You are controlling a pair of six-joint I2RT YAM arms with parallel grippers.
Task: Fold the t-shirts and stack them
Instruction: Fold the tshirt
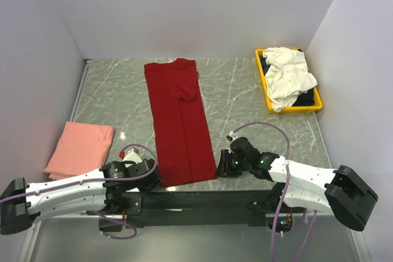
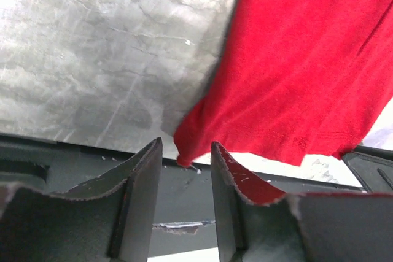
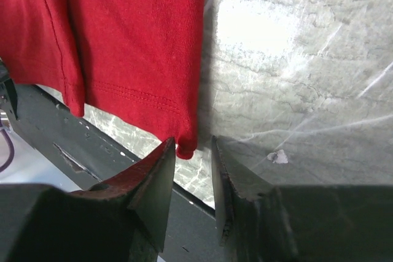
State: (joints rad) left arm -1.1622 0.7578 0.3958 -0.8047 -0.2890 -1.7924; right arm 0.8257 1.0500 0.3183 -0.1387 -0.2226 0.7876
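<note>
OK. Pink shirt lies folded at frame left, leave it.

Left claw: jaws slightly apart, near-left hem corner of the red shirt right at the tips, not clamped. That shirt is a long strip down frame centre, hem at the bench near edge.

Right claw: same, narrow gap, near-right corner at the mouth, not bitten.

White shirt is heaped in the bin, upper right.

Step, I reckon: pinch both hem corners and carry them up-frame to the collar. Push in deeper before closing so every layer is caught. Close both together, lift level, travel at matched speed or the fold skews. Main risk is grabbing the top layer only.
</note>
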